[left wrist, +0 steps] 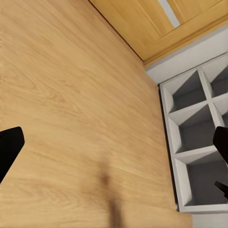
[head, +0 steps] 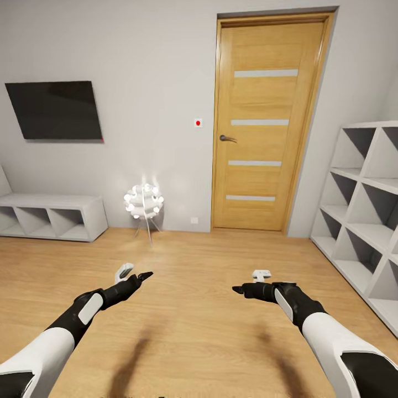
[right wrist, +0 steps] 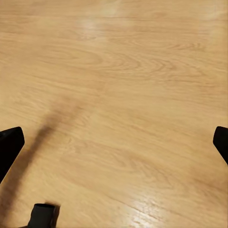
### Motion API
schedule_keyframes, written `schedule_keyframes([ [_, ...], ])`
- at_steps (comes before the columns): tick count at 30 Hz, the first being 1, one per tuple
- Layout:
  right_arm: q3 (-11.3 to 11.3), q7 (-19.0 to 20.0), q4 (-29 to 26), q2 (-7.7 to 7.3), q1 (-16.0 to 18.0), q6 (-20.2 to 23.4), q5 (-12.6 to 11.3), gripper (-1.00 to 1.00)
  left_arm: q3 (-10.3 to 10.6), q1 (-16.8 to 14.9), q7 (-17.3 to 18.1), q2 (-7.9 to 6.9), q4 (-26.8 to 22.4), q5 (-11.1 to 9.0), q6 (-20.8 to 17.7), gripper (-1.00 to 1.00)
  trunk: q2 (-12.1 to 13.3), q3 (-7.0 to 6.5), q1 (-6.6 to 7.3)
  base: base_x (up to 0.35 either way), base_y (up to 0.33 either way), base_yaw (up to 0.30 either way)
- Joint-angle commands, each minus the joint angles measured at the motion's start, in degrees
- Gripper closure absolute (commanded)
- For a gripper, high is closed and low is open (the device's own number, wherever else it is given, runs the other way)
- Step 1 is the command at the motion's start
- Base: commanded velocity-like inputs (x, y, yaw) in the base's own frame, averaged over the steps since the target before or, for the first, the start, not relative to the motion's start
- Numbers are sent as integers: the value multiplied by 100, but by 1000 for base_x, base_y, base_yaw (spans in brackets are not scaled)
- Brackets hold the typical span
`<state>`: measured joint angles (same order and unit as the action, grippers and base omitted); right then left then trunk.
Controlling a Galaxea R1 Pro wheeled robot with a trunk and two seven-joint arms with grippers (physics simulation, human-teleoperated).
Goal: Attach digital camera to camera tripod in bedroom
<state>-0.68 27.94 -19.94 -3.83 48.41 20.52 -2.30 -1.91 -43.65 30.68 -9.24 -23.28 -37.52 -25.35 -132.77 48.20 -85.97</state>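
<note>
Bedroom floor (head: pixel 210 331) of light wood lies under both arms, running to a closed wooden door (head: pixel 265 127) in the grey wall. Left gripper (head: pixel 145 275) and right gripper (head: pixel 239 288) hover apart over the boards, jaws spread wide, holding nothing. No legible writing. Head view adds a wall television (head: pixel 55 109), a globe lamp (head: pixel 144 200) and white cube shelves (head: pixel 362 215); the left wrist view shows these shelves (left wrist: pixel 199 137) beside the door's base.
</note>
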Motion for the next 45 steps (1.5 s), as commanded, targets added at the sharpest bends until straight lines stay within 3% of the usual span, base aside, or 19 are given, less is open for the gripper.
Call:
schedule_keyframes([
  [1,-3,5,-9,4,2,38,-25,-100,-22,-3,8,1,-1,-28,-43,-100,-44,24,-21,0,0,0],
  [6,-2,2,-9,11,2,33,-25,-100,-16,-2,-58,1,-1,-28,-38,-100,-245,114,-131,0,0,0],
  [12,6,1,-9,12,2,38,-25,-100,-19,-3,-534,17,-27,-34,-1,-100,-485,222,-263,0,0,0],
  [16,5,1,-9,13,2,39,-25,-100,-20,1,-673,18,-54,-42,8,-100,-646,294,-351,0,0,0],
  [26,-1,1,-9,13,2,26,-25,-100,-20,1,-752,19,-54,-37,12,-100,-1047,473,-570,0,0,0],
  [45,-3,1,-9,23,2,25,-25,-100,-20,-2,-762,71,-53,-38,12,-100,-1072,894,-619,0,0,0],
])
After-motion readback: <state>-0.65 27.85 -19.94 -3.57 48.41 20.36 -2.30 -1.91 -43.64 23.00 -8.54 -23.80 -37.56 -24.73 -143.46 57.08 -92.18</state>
